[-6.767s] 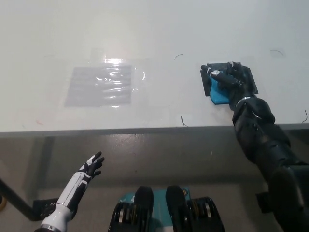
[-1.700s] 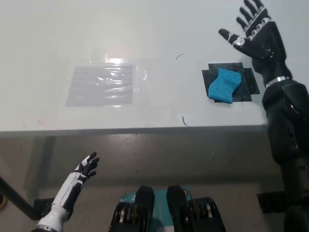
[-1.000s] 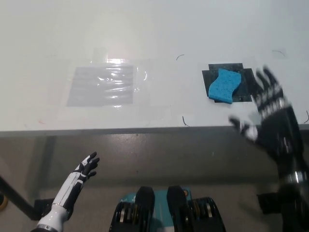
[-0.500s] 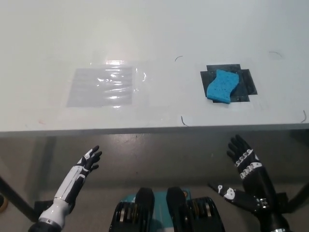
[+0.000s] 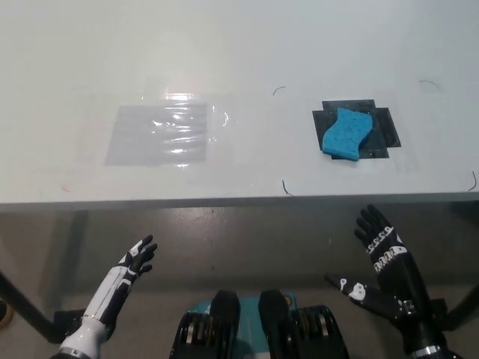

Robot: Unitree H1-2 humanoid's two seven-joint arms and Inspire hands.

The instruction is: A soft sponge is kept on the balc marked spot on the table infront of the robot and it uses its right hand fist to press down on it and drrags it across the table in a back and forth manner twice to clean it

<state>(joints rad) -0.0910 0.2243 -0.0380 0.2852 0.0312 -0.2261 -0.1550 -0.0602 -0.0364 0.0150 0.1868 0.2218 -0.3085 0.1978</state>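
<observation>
A blue sponge with wavy sides lies on the black marked spot at the right of the white table. Nothing touches it. My black right hand is open below the table's front edge, at the lower right, well clear of the sponge, with its fingers spread and pointing up. My white left hand rests open at the lower left, also below the table edge.
A clear shiny taped patch covers the table left of centre. Small pen marks dot the surface around the sponge. The table's front edge runs across the picture above both hands.
My right hand lifted off the sponge, rose open above the table, then dropped below the front edge to the lower right. The sponge stays on the black spot. The left hand barely moved.
</observation>
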